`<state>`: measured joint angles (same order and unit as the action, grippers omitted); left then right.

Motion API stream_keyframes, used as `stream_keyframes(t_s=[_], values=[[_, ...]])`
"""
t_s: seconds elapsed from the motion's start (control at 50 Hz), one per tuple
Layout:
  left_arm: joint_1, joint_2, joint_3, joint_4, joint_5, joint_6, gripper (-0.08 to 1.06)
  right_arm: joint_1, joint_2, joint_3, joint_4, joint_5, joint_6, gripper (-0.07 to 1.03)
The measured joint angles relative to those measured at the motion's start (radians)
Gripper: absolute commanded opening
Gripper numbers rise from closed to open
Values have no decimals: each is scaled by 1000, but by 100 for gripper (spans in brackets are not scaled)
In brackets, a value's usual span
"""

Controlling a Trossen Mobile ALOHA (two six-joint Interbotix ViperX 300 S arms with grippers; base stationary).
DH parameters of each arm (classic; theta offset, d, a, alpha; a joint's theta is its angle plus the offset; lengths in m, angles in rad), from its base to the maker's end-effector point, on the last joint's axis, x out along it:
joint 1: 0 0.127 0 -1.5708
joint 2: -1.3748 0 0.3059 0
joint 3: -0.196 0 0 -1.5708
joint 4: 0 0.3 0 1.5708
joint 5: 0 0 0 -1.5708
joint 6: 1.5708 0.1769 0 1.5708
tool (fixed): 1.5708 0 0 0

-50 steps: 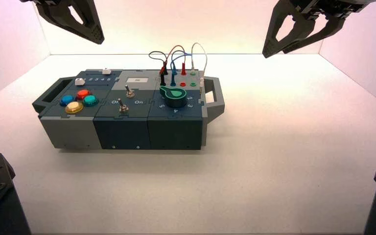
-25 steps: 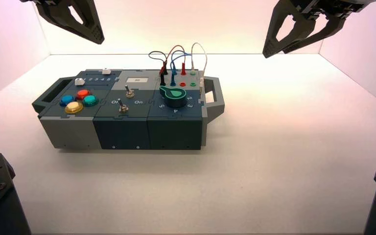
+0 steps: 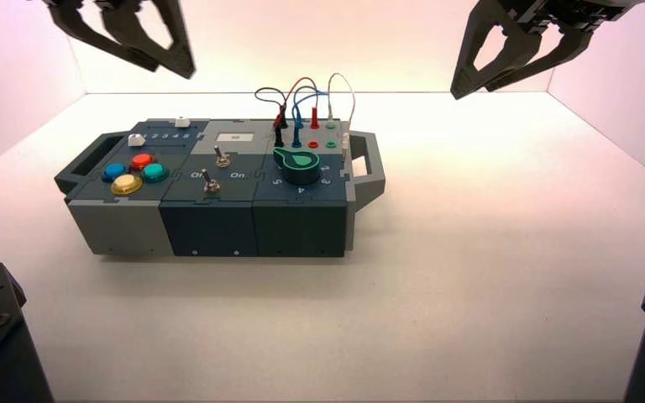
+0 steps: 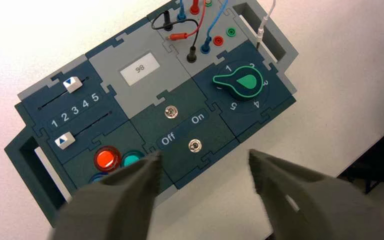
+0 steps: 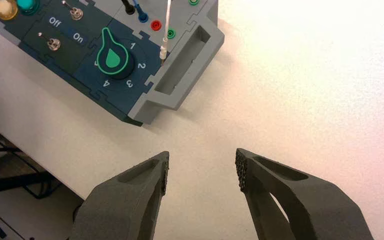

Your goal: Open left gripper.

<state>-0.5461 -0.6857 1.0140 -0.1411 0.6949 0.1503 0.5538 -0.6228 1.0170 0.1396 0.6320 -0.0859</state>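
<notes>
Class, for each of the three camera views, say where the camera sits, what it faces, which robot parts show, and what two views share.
High view: above and behind the arms, facing the box; left gripper and right gripper hang open at the top.
Left wrist view: on the left arm, looking down at the box; left gripper fingers spread.
Right wrist view: on the right arm, over the box's handle end; right gripper open.
Shared: green knob.

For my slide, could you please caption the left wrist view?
Left end effector open above the box, holding nothing.
</notes>
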Motion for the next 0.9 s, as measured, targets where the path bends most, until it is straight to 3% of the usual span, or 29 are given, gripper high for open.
stream_keyframes(t_s=[0.9], values=[[0,12,0,2,-3,0,99,0,2,0,0,-2,0,69]])
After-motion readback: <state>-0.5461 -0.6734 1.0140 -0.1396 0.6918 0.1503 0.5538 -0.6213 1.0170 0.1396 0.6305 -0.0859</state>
